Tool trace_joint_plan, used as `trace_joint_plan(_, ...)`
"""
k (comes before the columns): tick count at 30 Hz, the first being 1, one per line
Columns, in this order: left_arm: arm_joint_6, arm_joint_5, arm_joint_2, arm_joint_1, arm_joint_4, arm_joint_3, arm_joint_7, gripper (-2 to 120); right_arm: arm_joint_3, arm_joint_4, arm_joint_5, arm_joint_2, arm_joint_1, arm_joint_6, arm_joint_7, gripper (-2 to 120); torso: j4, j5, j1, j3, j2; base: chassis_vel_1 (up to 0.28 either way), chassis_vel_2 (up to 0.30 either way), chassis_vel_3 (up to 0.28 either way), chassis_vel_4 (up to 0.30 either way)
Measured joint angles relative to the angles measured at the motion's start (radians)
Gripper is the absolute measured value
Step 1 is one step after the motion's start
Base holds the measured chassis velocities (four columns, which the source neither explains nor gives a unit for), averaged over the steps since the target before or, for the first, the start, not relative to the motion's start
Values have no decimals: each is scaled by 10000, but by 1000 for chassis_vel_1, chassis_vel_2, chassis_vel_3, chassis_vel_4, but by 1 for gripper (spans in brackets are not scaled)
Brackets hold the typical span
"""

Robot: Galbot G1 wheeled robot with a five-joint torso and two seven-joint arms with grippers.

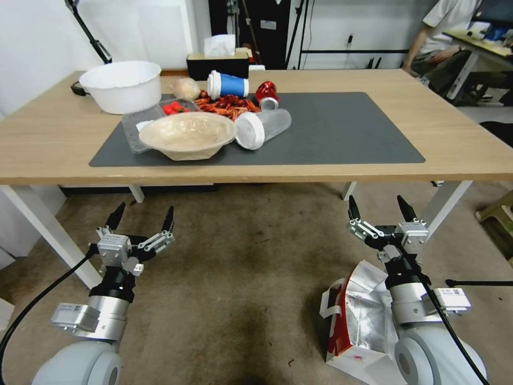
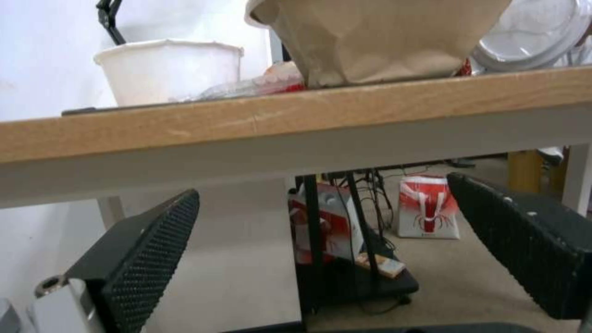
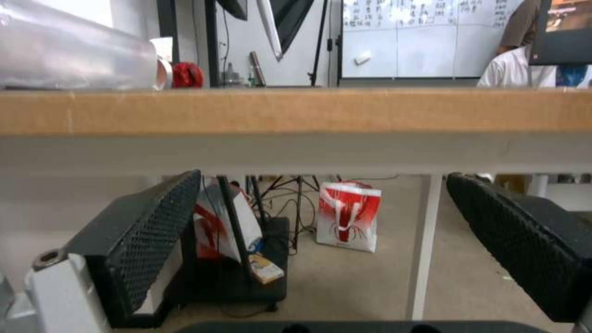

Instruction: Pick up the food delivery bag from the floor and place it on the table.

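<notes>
The food delivery bag [image 1: 360,321] lies on the floor [image 1: 235,278] under the right arm, its foil lining open upward; no writing on it can be read. The right gripper [image 1: 380,209] hangs above the bag's far end, spread wide and empty. The left gripper [image 1: 142,215], also wide apart and empty, hovers over bare floor on the other side. Beyond both, the tabletop [image 1: 454,144] carries a dark grey mat [image 1: 342,133], a paper bowl [image 1: 187,133], a blue cup [image 1: 228,84] and a white tub [image 1: 122,84].
</notes>
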Motion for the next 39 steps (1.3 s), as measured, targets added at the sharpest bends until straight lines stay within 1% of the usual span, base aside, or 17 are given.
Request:
trace_joint_plan(4,20,0,0,-19,12,3,15,100,2,-35,0,8,8,13,6,100,0,0,-55,-93,-149,0,0,0,0)
trace_joint_plan(6,36,0,-17,-26,25,7,43,100,5,-50,1,1,29,13,7,100,0,0,-93,-190,-283,0,0,0,0)
trace_joint_plan(10,44,0,-35,-33,39,6,58,100,5,-87,0,-9,21,19,7,100,0,0,-121,-258,-380,0,0,0,0)
trace_joint_plan(12,52,0,-66,-44,64,6,70,100,5,-147,-11,-29,-8,65,7,100,0,-1,-162,-344,-504,0,0,0,0)
trace_joint_plan(20,94,22,-102,-54,64,32,106,100,8,-173,-52,-80,-86,140,2,100,0,0,-251,-513,-762,0,0,0,0)
trace_joint_plan(23,123,31,-96,-47,35,24,120,100,3,-166,-53,-88,-69,141,-1,100,0,1,-311,-630,-936,0,0,0,0)
trace_joint_plan(28,126,46,-110,-17,4,21,128,100,0,-122,-53,-79,-68,140,-1,100,0,0,-353,-739,-1090,0,0,0,0)
trace_joint_plan(34,110,102,-163,34,-55,31,148,100,70,-16,-17,-112,-130,140,0,100,0,0,-428,-929,-1354,0,0,0,0)
trace_joint_plan(36,109,105,-164,35,-57,32,148,100,72,-13,-14,-112,-133,140,0,100,0,0,-434,-943,-1374,0,0,0,0)
trace_joint_plan(39,80,118,-170,65,-105,33,153,100,81,47,4,-102,-156,139,7,100,0,0,-483,-1067,-1548,0,0,0,0)
